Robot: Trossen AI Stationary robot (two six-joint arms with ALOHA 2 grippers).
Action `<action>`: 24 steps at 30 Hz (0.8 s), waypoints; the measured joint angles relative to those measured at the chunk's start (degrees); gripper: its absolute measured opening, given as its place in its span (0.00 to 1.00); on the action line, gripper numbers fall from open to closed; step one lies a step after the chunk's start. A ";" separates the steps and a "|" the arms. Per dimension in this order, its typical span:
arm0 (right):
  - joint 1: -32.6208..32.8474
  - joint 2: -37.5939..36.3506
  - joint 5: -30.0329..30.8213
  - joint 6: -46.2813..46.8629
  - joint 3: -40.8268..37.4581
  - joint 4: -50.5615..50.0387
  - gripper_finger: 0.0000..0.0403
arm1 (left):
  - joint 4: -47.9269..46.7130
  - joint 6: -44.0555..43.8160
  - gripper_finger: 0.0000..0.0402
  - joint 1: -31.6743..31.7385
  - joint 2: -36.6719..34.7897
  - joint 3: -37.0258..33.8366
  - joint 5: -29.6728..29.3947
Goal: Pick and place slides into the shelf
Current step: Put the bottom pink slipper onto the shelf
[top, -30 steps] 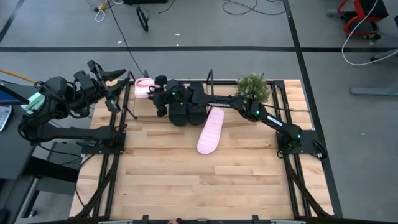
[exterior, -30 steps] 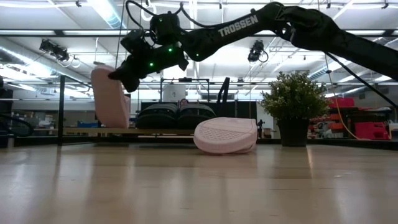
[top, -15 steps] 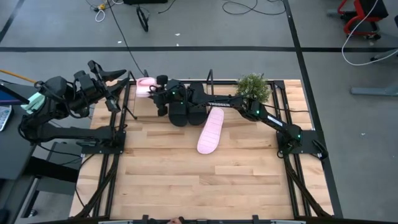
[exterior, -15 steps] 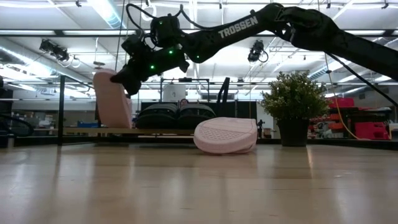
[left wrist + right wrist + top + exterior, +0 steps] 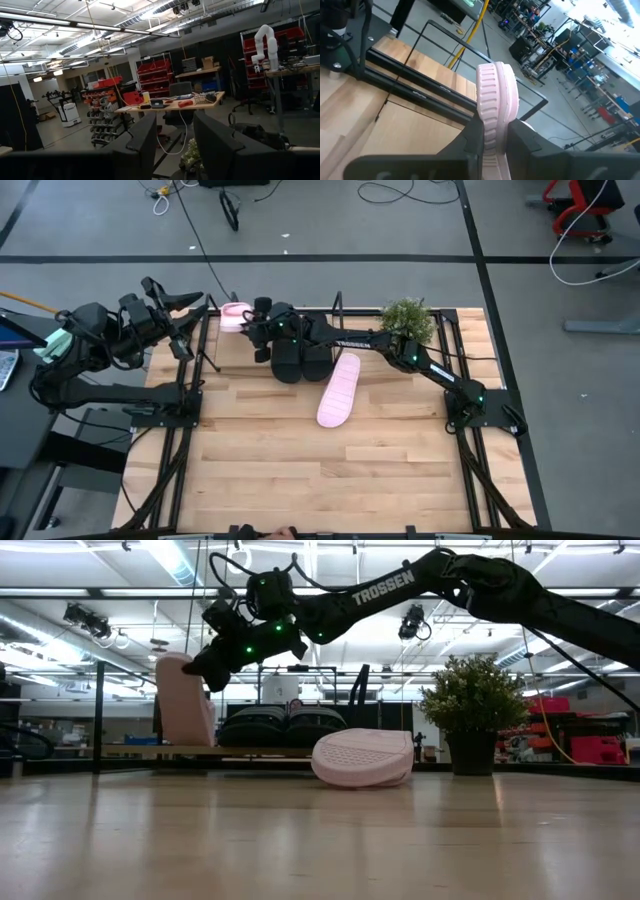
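Observation:
My right gripper (image 5: 250, 322) reaches across to the far left of the table and is shut on a pale pink slide (image 5: 184, 700), which stands on end at the left end of the shelf (image 5: 130, 751). Two black slides (image 5: 298, 360) lie side by side on the shelf. The other pink slide (image 5: 338, 390) lies on the table just in front of them. My left gripper (image 5: 175, 145) is drawn back and raised off the table's left edge, open with nothing between its fingers. My right gripper pinches the pink slide between its two fingers (image 5: 472, 137), one on each flat face, with the ribbed rim (image 5: 492, 122) facing the wrist. It comes nearly level from the table's right, near the slide's upper end (image 5: 200, 668). The slide stands upright; whether its lower end touches the shelf I cannot tell.
A small potted plant (image 5: 408, 321) stands at the table's far right, close beside my right arm. The shelf's thin black bars (image 5: 420, 85) run just below the held slide. Bare wooden tabletop (image 5: 300, 460) fills the near half.
My right gripper has shifted a little toward the far edge and the black slides, taking the pink slide along; the slide stays upright in the hold.

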 joint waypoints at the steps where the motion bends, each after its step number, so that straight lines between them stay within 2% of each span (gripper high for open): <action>1: 0.00 0.00 -0.27 0.28 0.00 -0.01 0.14 | 0.00 -0.01 0.34 0.00 0.00 0.00 0.00; 12: 0.04 0.02 -2.78 1.65 0.00 -0.17 0.14 | 0.00 -0.07 0.33 0.00 0.00 0.00 0.00; 19: 0.26 2.91 -5.03 3.31 0.00 1.18 0.25 | -0.16 -1.78 0.33 -0.02 0.00 0.00 0.02; 24: 0.92 3.58 -3.17 2.99 0.00 1.78 0.32 | -0.44 -2.99 0.31 -0.20 0.00 -0.02 0.04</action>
